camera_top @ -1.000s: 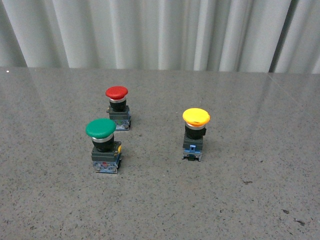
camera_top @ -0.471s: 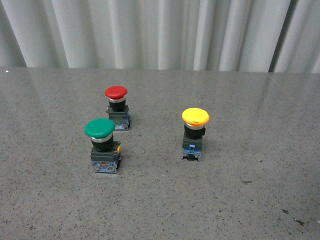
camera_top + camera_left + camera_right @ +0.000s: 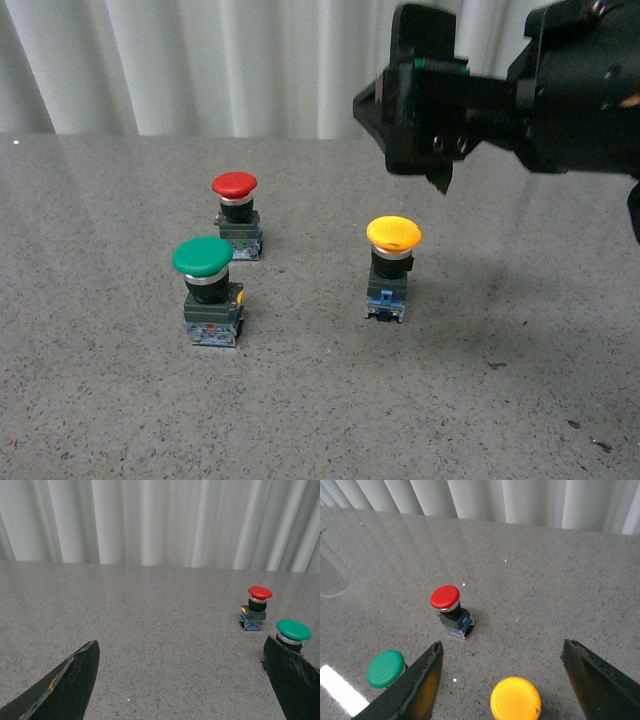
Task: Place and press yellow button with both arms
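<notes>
Front view is showing the yellow button [image 3: 393,236] standing upright right of centre on the worktop [image 3: 300,400], just below my right pincer [image 3: 430,140], hanging wide open, empty, the nearer arm.

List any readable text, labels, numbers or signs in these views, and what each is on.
None can be read in any view.
yellow button: cap plain; any marking on the base is too small to read.
green button: cap plain; base too small to read.
red button: cap plain; base too small to read.
right end effector: no lettering visible.
</notes>
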Robot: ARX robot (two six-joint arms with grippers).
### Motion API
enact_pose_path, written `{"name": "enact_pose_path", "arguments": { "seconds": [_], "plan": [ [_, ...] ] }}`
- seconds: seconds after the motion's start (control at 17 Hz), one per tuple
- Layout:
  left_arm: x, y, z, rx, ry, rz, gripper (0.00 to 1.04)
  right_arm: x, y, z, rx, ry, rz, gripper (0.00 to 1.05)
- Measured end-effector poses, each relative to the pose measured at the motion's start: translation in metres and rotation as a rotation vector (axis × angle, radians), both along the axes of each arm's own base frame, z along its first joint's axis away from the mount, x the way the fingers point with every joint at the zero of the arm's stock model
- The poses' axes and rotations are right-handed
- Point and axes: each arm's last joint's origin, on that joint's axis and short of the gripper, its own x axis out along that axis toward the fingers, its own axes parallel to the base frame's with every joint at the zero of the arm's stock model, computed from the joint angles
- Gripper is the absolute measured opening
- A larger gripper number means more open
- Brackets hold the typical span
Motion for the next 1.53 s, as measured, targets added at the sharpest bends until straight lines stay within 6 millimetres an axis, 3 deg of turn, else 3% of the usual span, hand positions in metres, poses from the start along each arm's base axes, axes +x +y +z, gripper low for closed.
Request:
{"name": "enact_pose_path", "arguments": {
  "seconds": [0.29,0.35,0.41,1.18,1.29,1.53],
  "plan": [
    [0.0,0.0,0.0,0.0,0.0,0.0,0.98,0.003,0.001,-0.013,-0.038,0.048,-0.005,0.25],
    [0.0,0.0,0.0,0.0,0.0,0.0,0.98,0.005,0.001,-0.019,-0.049,0.069,-0.007,0.09],
    [0.0,0.0,0.0,0.0,0.0,0.0,0.98,0.005,0.001,-0.023,-0.056,0.08,-0.006,0.02],
    [0.0,0.0,0.0,0.0,0.0,0.0,0.98,0.008,0.005,-0.034,-0.073,0.103,-0.006,0.02],
    [0.0,0.0,0.0,0.0,0.0,0.0,0.98,0.011,0.011,-0.048,-0.109,0.125,0.003,0.02],
    [0.0,0.0,0.0,0.0,0.0,0.0,0.98,0.012,0.011,-0.051,-0.205,0.137,0.024,0.02]
  ]
}}
